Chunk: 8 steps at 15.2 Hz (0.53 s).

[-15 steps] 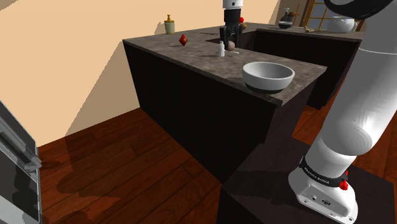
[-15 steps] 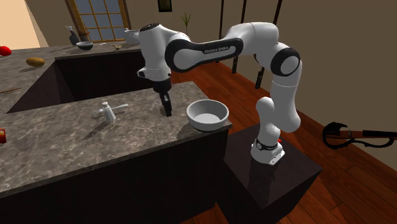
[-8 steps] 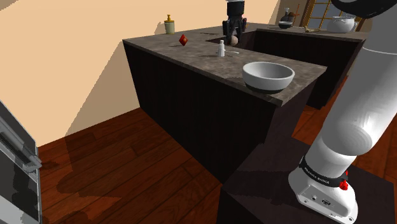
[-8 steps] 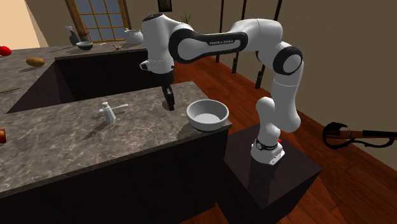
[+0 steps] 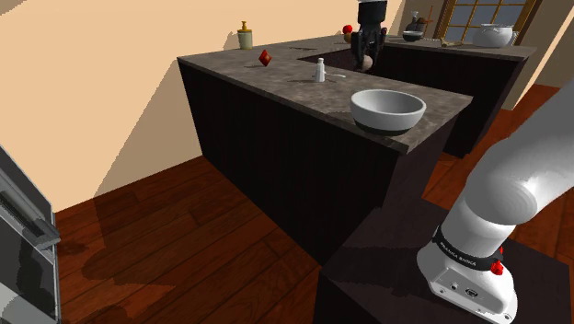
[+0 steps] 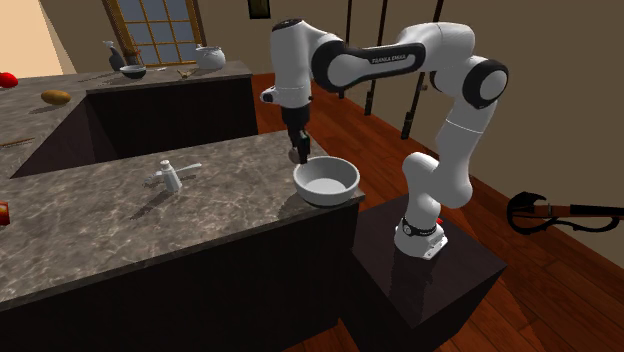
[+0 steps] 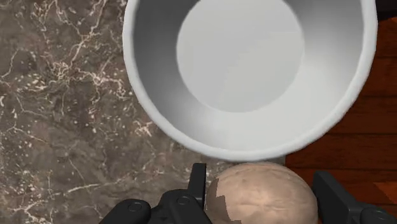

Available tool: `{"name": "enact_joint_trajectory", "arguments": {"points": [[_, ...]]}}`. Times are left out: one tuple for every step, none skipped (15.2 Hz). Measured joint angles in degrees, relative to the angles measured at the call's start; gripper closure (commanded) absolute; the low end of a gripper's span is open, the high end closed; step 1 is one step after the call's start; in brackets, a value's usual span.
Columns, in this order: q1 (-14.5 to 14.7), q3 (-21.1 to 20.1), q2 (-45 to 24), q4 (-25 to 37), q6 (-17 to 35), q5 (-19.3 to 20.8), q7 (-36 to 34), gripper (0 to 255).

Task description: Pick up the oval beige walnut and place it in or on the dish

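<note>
I hold the walnut (image 7: pixel 264 196) pinched in my gripper (image 7: pixel 261 183) — one black finger on each side of it, both touching its shell. It is a rounded, mottled tan lump, up off the counter (image 7: pixel 63 133).

Looking down past it, the dish (image 7: pixel 149 95) lies just beyond: a white bowl, empty, on dark veined stone. The walnut hangs just outside the rim, not over the hollow. Past the counter's edge there is red-brown wood floor (image 7: pixel 382 95).

In the second exterior view my gripper (image 6: pixel 300 153) points straight down, its tips close above the far side of the dish (image 6: pixel 326 181), which sits at the counter's (image 6: pixel 130 235) near corner beside my stand (image 6: pixel 440 275). In the shoulder view the walnut (image 5: pixel 369 63) shows as a small brown knob at my fingertips, behind the dish (image 5: pixel 387 109) — here its base looks dark.

Further along the counter stand a small white bottle (image 5: pixel 320 70) and a red thing (image 5: pixel 265 57), well apart from the dish.
</note>
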State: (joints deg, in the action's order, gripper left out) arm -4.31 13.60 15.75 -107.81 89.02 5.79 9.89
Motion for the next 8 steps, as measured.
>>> {"name": "enact_joint_trajectory", "arguments": {"points": [[-0.20,-0.14,2.77,-2.66,-0.08,0.58,-0.14,255],[-0.37,-0.28,4.93,-4.92,0.06,1.00,-0.30,255],[-0.69,-0.26,7.35,-7.04,-0.22,1.54,-0.13,255],[-1.05,-0.07,9.31,-8.74,-0.38,2.04,0.23,255],[-1.24,-0.24,11.15,-10.00,-0.94,2.34,0.14,255],[-1.61,-0.14,13.26,-11.51,-1.50,2.83,0.43,255],[-1.86,-0.15,14.90,-13.17,-1.43,3.17,0.47,255],[-1.96,-0.25,15.88,-14.52,-1.06,3.31,0.30,255]]}}
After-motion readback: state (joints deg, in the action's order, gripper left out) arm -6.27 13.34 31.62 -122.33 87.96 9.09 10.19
